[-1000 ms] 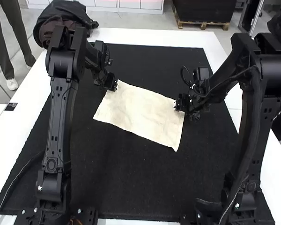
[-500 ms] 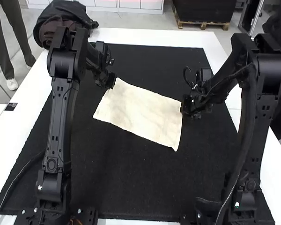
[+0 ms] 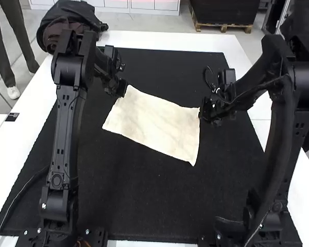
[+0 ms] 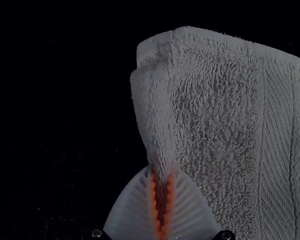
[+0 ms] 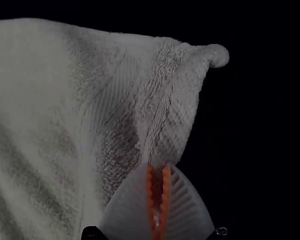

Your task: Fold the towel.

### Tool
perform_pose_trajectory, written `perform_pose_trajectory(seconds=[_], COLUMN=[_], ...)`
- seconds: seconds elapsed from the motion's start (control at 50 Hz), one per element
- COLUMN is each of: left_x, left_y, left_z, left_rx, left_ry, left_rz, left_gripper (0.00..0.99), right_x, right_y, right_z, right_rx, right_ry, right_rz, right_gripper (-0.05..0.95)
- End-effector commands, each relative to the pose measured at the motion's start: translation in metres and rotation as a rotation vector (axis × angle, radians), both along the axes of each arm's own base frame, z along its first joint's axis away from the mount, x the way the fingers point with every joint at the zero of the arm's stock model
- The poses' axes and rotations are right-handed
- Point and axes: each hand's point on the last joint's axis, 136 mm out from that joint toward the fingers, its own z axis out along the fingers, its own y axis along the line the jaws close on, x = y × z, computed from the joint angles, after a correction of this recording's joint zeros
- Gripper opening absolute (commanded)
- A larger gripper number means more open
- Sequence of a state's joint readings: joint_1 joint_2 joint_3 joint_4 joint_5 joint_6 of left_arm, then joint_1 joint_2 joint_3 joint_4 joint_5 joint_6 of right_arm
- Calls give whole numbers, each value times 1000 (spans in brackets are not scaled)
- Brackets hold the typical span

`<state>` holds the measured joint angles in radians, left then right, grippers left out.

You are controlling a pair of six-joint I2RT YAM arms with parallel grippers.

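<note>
- My left gripper (image 4: 162, 169) and right gripper (image 5: 158, 165) pinch opposite ends of the towel (image 3: 154, 126), probably so it folds evenly.
- It lies spread on the middle of the black mat.

cream terry-cloth towel (image 3: 154, 123), rough looped pile, flatter woven band (image 4: 276, 130), pale ribbed fingers (image 4: 127, 212) with a matt surface, toothed orange pads (image 4: 152, 197), seemingly rubber in the dim close view, matt black fabric mat (image 3: 144, 200), smooth white worktop (image 3: 167, 40), black plastic arms (image 3: 65, 134) with a satin sheen
</note>
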<state>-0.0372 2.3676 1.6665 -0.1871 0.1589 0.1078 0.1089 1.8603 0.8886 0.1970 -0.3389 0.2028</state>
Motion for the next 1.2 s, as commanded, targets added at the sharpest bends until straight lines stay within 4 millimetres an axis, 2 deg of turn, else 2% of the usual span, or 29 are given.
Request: perform_pose_trajectory(seconds=[0.0, 0.32, 0.42, 0.62, 0.72, 0.9, 1.18], left_x=[1, -5, -7, -12, -15, -25, -44], left_y=[11, 20, 18, 16, 15, 21, 21], left_z=[26, 39, 47, 61, 65, 65, 60], left_rx=[-9, -19, -30, -48, -61, -72, -73], left_ry=[-39, -49, -56, -79, -81, -68, -20], left_rz=[11, 25, 18, 15, 15, 31, 34], left_gripper=[28, 28, 28, 28, 28, 28, 28], right_x=[0, -10, -13, -24, -33, -45, -63], right_y=[-6, -24, -24, -15, -13, -8, 1], right_z=[17, 32, 37, 50, 49, 56, 64], right_rx=[30, 36, 46, 81, 92, 115, 126], right_ry=[-27, -40, -35, -33, -11, 3, 18], right_rz=[-12, -49, -44, -20, -10, 8, 40], right_gripper=[-25, -25, -25, -25, -25, -25, -25])
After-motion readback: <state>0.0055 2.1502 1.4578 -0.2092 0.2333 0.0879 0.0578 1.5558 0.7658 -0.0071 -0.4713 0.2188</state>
